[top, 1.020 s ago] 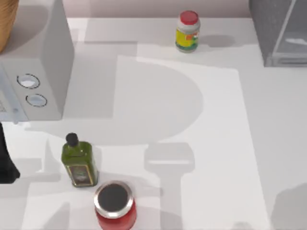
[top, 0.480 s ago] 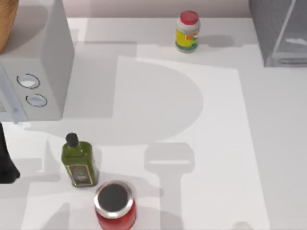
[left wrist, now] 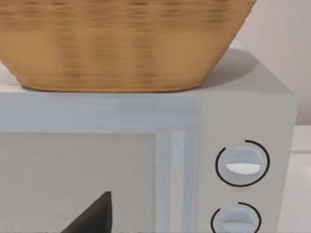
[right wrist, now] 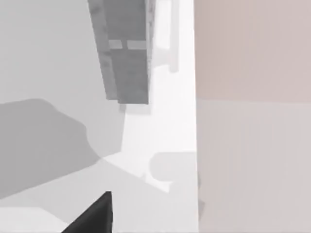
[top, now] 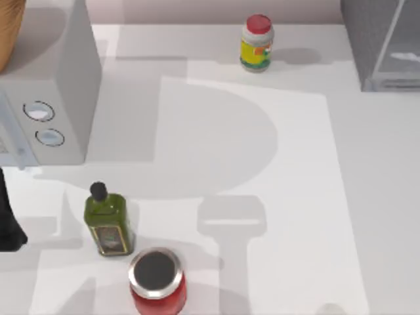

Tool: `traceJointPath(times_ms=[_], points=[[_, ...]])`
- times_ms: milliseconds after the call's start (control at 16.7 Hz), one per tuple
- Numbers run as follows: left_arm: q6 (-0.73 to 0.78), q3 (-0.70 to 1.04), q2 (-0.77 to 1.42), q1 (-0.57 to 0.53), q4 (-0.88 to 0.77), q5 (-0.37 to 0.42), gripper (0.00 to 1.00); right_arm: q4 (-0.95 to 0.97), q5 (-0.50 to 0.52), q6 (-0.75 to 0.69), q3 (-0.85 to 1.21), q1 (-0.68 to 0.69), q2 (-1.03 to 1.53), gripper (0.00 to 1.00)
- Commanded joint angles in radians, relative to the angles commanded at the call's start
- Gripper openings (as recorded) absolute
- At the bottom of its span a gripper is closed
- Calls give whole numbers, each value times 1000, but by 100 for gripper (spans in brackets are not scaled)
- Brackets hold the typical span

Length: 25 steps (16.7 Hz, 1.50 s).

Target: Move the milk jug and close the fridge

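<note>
The milk jug is out of view. The fridge (top: 374, 39) is a grey box at the table's back right corner, and its pale-framed translucent door panel (top: 401, 49) shows at the picture's right edge. In the right wrist view the fridge (right wrist: 124, 53) stands some way off along the table, with a dark part of my right gripper (right wrist: 92, 216) in the foreground. My left arm (top: 8, 223) is parked at the table's left edge. A dark part of my left gripper (left wrist: 92, 216) faces the white appliance's front.
A white appliance with two dials (top: 49, 98) (left wrist: 243, 165) stands at the back left with a wicker basket (left wrist: 121, 43) on top. A red-capped jar (top: 256, 42) is at the back middle. A green bottle (top: 108, 220) and a red can (top: 157, 282) stand front left.
A grey shadow at the table's front right corner has faded out of the top view. None of the objects has moved.
</note>
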Motion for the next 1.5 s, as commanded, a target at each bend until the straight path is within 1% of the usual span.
traceJointPath(times_ms=[180, 360, 540, 960, 1140, 1320, 1500], points=[[0, 0, 0, 0, 0, 0, 100, 59, 1, 64, 1, 46, 1, 100], [0, 0, 0, 0, 0, 0, 100, 197, 12, 222, 3, 149, -2, 100], [0, 0, 0, 0, 0, 0, 100, 390, 38, 450, 3, 289, -9, 100], [0, 0, 0, 0, 0, 0, 100, 890, 131, 1065, -3, 654, -7, 100], [0, 0, 0, 0, 0, 0, 100, 1055, 162, 1268, -15, 776, 5, 100], [0, 0, 0, 0, 0, 0, 100, 1157, 180, 1381, -27, 857, 13, 100], [0, 0, 0, 0, 0, 0, 100, 1177, 183, 1402, -30, 875, 15, 100]])
